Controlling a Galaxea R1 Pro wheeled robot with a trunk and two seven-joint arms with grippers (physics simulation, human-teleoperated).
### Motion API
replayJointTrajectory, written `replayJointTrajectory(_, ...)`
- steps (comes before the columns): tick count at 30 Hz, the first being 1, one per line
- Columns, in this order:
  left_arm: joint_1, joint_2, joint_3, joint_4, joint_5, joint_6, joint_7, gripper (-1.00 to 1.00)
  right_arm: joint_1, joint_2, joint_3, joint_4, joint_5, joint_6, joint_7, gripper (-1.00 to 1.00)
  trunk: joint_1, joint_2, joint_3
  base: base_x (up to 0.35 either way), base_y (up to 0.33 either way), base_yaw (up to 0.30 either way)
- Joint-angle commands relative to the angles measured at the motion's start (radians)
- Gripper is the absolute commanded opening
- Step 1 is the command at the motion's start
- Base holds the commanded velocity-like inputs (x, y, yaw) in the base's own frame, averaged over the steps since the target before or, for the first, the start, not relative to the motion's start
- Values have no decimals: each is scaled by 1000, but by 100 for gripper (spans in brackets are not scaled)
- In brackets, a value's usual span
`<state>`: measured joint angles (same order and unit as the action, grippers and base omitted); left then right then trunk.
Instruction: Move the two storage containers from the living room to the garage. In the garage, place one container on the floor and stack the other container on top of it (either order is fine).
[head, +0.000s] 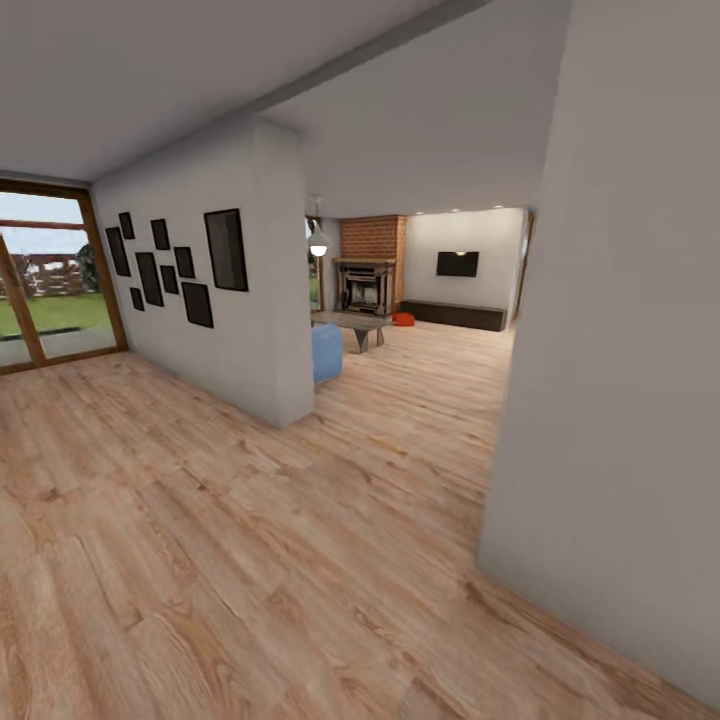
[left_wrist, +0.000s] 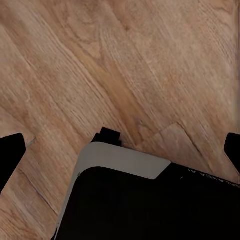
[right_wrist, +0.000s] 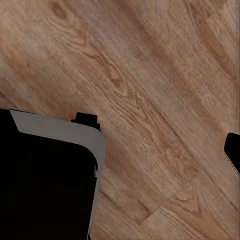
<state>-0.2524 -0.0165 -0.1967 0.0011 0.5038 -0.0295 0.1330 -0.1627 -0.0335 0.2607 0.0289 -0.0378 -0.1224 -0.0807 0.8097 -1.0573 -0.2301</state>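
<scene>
White walls (head: 270, 300) flank the passage; orange container (head: 403, 319) far beyond.

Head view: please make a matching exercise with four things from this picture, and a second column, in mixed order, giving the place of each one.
Things:
1. orange-red storage container
2. red-brick fireplace
3. group of black picture frames
4. wood-framed glass door

Places:
A. at the left edge of the picture
B. hanging on the white wall
C. on the wood-plank floor, far away, to the right of the fireplace
D. at the far end of the room, behind the coffee table

Pairs: 1-C, 2-D, 3-B, 4-A
</scene>
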Motion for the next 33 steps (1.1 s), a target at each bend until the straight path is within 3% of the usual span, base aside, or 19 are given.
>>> replayJointTrajectory(1, -1, 0, -9, 0, 9, -3, 3, 100, -1, 1, 7, 3, -4, -6, -2, 100, 1, -1, -1, 323, 0, 0)
replayJointTrajectory(33, -1, 1, -7, 0, 9, -3, 3, 100, -1, 0, 11, 3, -2, -6, -2, 100, 1, -1, -1, 323, 0, 0)
